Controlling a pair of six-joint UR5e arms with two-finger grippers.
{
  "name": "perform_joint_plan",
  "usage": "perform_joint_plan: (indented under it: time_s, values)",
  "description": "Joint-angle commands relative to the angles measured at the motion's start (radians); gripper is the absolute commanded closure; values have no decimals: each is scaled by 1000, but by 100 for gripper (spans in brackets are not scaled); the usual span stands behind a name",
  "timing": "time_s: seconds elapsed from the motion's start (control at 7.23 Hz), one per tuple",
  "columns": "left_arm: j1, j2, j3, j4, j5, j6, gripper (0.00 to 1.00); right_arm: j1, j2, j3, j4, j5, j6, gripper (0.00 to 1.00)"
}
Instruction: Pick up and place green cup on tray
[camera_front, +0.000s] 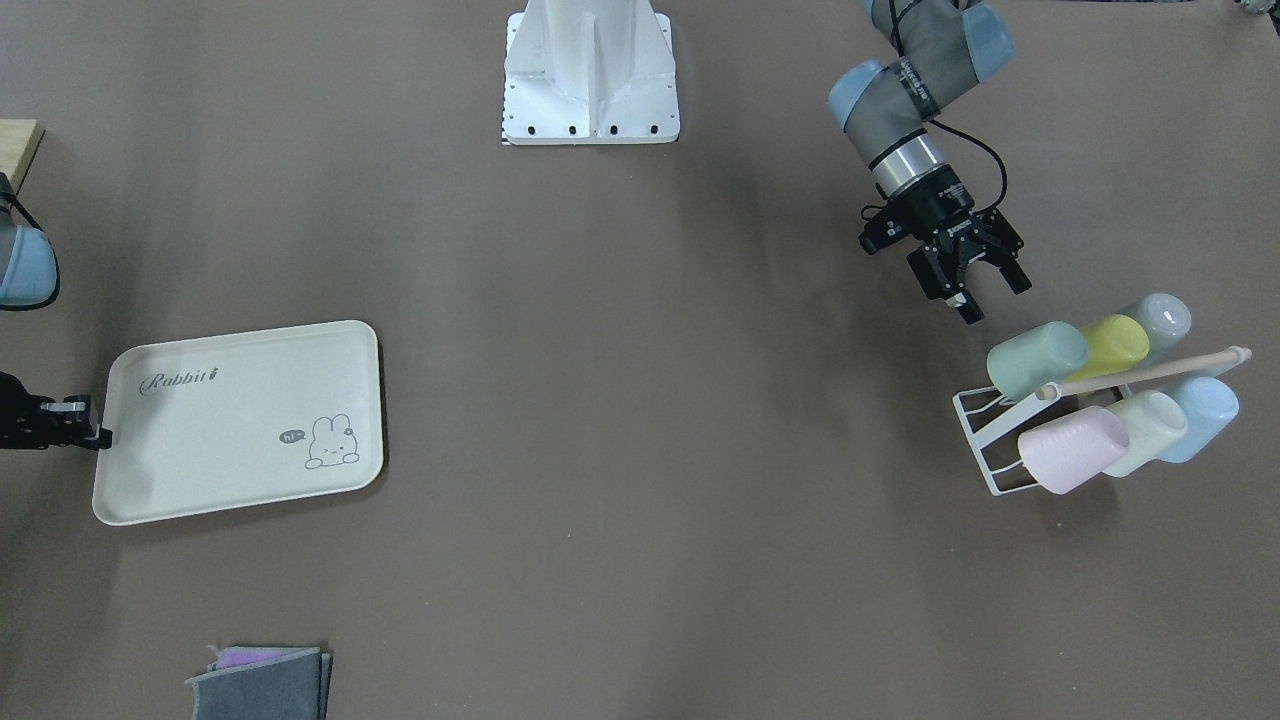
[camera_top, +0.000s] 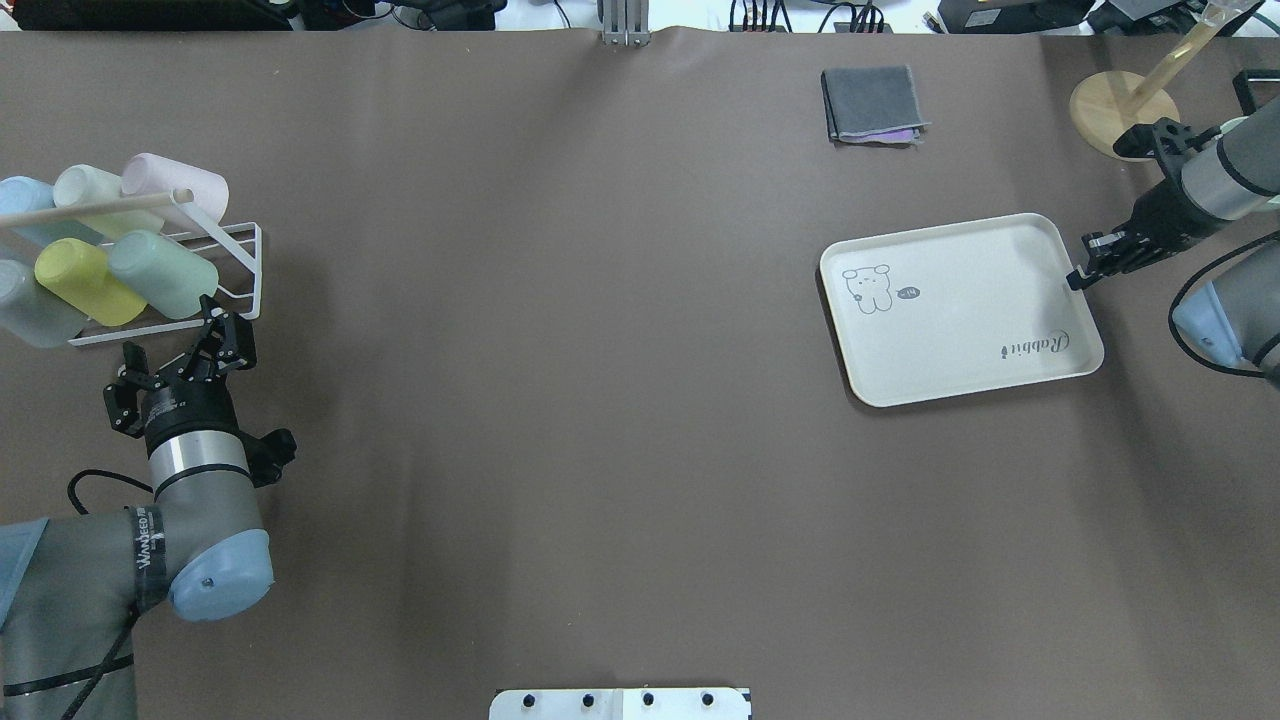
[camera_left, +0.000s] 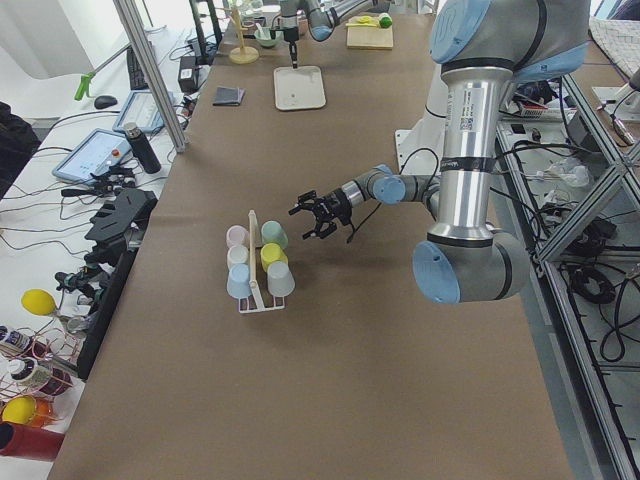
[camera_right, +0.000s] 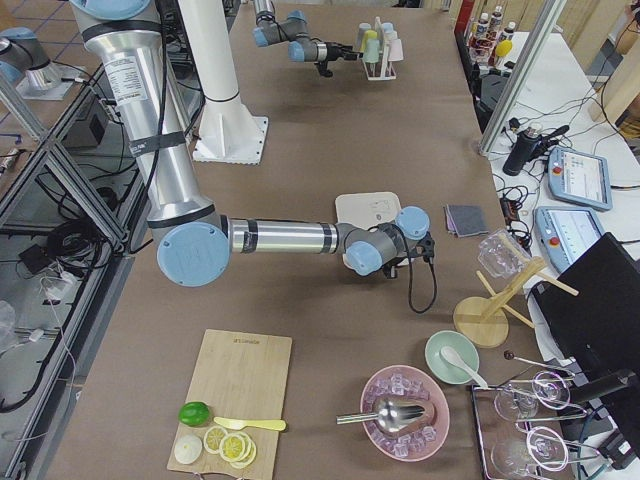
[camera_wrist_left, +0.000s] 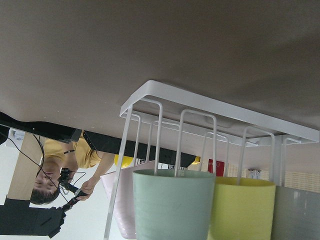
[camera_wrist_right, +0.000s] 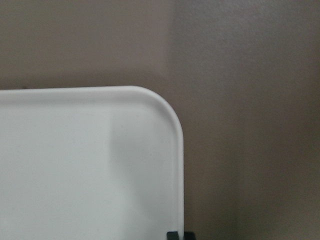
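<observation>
The green cup (camera_front: 1037, 358) sits upside down on a white wire rack (camera_front: 985, 440), at the end of the row closest to my left gripper; it also shows in the overhead view (camera_top: 162, 274) and the left wrist view (camera_wrist_left: 172, 205). My left gripper (camera_front: 992, 295) is open and empty, a short way from the cup and pointing at it. The cream tray (camera_front: 240, 420) with "Rabbit" script lies flat on the right side of the table (camera_top: 960, 310). My right gripper (camera_top: 1076, 279) is shut on the tray's rim at the middle of a short side.
On the rack sit a yellow cup (camera_front: 1113, 345), a grey one (camera_front: 1160, 318), a pink one (camera_front: 1072, 448), a pale whitish-green one (camera_front: 1148, 430) and a blue one (camera_front: 1203, 415), under a wooden rod (camera_front: 1150, 373). A folded grey cloth (camera_top: 870, 103) and a wooden stand (camera_top: 1123, 98) lie beyond the tray.
</observation>
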Motion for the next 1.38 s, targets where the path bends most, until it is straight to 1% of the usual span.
perform_joint_plan:
  time_s: [0.0, 0.14, 0.28, 0.42, 0.55, 0.69, 0.83, 0.97, 1.11, 1.25]
  values:
    - [0, -7, 26, 0, 0, -1, 2, -34, 34, 76, -6, 8, 122, 100]
    - [-1, -10, 31, 0, 2, -1, 2, -74, 50, 122, -4, 2, 223, 100]
    - [-3, -5, 33, 0, 25, -3, 2, -115, 92, 148, -4, -6, 338, 100]
    - [-3, -7, 49, -1, 57, -4, 2, -176, 136, 163, -3, -51, 438, 100]
    - [-5, -10, 50, -3, 59, -6, 2, -250, 187, 179, -4, -120, 530, 100]
    - [-6, -10, 56, -3, 66, -4, 2, -296, 233, 176, -9, -156, 593, 100]
    - [-9, -12, 59, -3, 83, -4, 2, -316, 276, 171, -26, -180, 627, 100]
    - [-9, -10, 59, -1, 104, -3, 2, -336, 334, 171, -94, -202, 638, 100]
    - [-15, -10, 59, -1, 115, -3, 2, -365, 369, 171, -130, -242, 638, 100]
    - [-20, -15, 78, 2, 161, -3, 2, -397, 382, 170, -130, -272, 638, 100]
